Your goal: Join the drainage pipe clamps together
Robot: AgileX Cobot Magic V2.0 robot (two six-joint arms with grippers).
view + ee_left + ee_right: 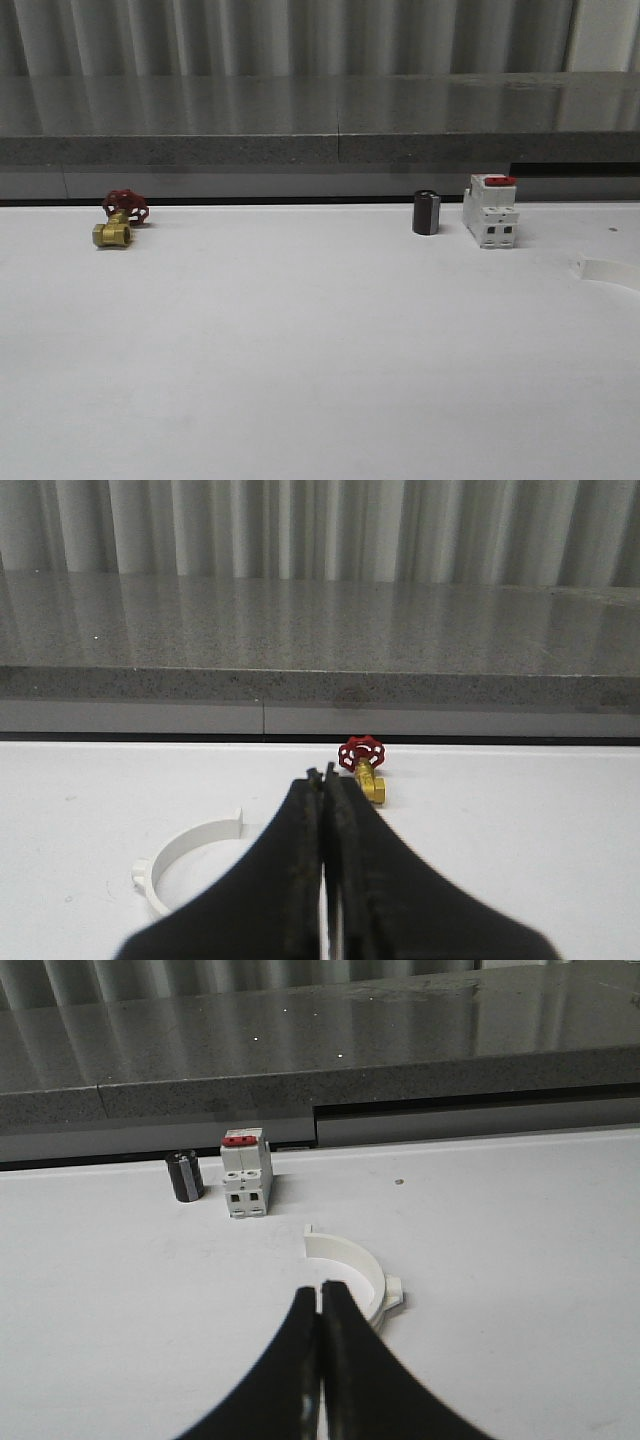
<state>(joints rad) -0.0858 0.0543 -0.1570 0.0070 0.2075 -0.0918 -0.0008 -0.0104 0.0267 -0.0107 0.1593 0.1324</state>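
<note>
Front view: a wide white table [300,360] runs across the whole picture, matte and bare over most of its area, with a few faint scuffs. Behind it a grey speckled stone ledge [300,130] stretches from edge to edge, its top glossy and mirroring the pale vertical slats of the wall [250,35] above. A dark gap runs along the foot of the ledge where it meets the table.

At the far left of the table lies a brass valve [113,233] with a red handwheel. Well to the right, near the back edge, a small dark cylinder [426,212] stands upright, and just beside it a white breaker [491,211] with a red switch on top. At the right edge a pale curved strip, part of one clamp half [605,271], shows faintly against the white surface.

In the left wrist view the left gripper [325,780] has its black fingers pressed together, holding nothing. One white half-ring [185,852] lies flat on the table just beside it, with the valve farther back.

In the right wrist view the right gripper [320,1292] is likewise closed and empty. The other half-ring [355,1268] lies just past its tips, with the breaker and the cylinder farther back.
</note>
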